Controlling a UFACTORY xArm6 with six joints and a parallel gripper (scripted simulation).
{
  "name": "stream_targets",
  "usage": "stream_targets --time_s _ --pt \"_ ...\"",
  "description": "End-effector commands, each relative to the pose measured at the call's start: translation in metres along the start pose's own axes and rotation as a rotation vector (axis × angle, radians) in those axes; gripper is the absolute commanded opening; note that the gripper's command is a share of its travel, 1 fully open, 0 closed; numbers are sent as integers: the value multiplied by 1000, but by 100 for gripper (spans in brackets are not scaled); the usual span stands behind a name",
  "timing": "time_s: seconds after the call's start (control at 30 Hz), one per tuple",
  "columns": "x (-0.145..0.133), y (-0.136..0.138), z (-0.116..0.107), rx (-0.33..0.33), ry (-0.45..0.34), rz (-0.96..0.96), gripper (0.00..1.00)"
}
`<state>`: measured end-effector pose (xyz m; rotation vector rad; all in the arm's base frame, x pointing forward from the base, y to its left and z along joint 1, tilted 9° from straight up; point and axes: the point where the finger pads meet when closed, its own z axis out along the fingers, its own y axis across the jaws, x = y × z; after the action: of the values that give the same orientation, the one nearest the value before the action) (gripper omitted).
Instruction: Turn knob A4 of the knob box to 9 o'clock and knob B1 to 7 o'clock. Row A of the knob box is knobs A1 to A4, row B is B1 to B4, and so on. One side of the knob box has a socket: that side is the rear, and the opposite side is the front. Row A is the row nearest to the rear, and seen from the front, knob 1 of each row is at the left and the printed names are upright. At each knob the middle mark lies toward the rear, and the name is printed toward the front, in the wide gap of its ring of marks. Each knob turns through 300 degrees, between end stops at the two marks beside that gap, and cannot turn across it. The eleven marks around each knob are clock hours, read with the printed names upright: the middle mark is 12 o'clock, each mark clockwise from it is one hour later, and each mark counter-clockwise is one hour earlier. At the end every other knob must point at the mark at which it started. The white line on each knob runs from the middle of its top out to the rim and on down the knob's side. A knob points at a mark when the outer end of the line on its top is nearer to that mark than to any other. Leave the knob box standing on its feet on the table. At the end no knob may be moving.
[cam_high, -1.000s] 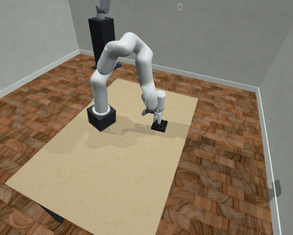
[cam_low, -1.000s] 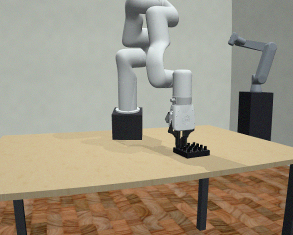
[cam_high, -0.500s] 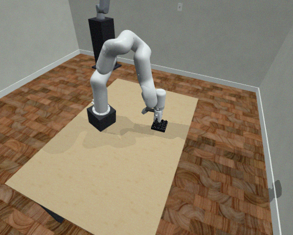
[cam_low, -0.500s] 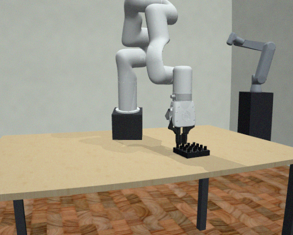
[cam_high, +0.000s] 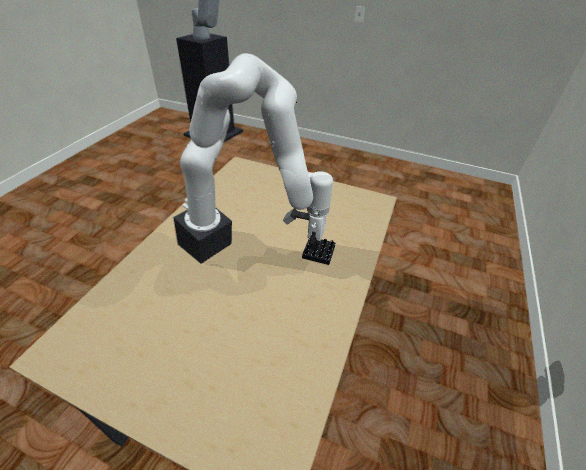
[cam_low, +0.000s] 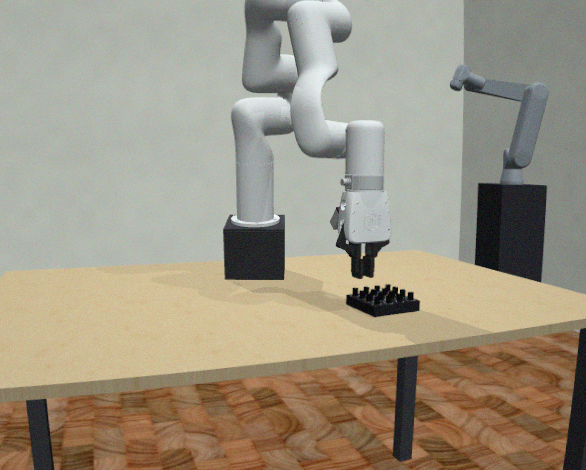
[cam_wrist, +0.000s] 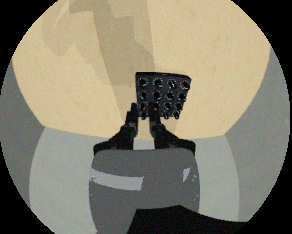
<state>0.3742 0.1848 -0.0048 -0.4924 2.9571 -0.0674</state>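
Fingers first: we see them hanging straight down above the knob box, with clear air between their tips and the knob tops in the side view. They stand close together with only a narrow slot between them, and nothing is caught in that slot.

Room to move looks fine to us. The knob box sits on the tan surface well inside its borders, nearer the far right edge than anything else. The arm's black base block is off to one side, well apart from the box, and the stretch of surface between them has only shadows on it. A second grey arm on a tall black pedestal stands off the surface entirely, back by the wall.

As for position, from the side the fingers hover over the left rear part of the box. In the wrist camera the box shows just beyond the two dark fingers, whose tips overlap its near edge.

Hard to make out: we can't read any printed names, marks or white lines on the knobs in any view, so which knob sits under the fingers is beyond us. In the overhead view the gripper covers part of the box.
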Motion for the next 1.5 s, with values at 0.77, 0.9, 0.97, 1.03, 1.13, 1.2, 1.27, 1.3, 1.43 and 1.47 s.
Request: stream_targets --time_s 0.77,0.9,0.97,1.03,1.13,1.2,1.27,1.3,1.43,1.47 --pt "-2 0 -6 -1 -3 394 19" --pt "-2 -1 -8 -1 -3 552 19" --pt "-2 -1 -9 -2 -3 629 19" --pt "-2 -1 -10 -2 -3 705 19" --pt "-2 -1 -11 -2 -3 780 19" --pt "-2 -1 -12 -2 -3 866 19" --pt "-2 -1 -13 -2 -3 930 19" --pt "-2 -1 -13 -2 -3 963 19" --pt "-2 -1 -15 -3 -3 1115 19" --pt "-2 -1 -16 -3 -2 1152 19"
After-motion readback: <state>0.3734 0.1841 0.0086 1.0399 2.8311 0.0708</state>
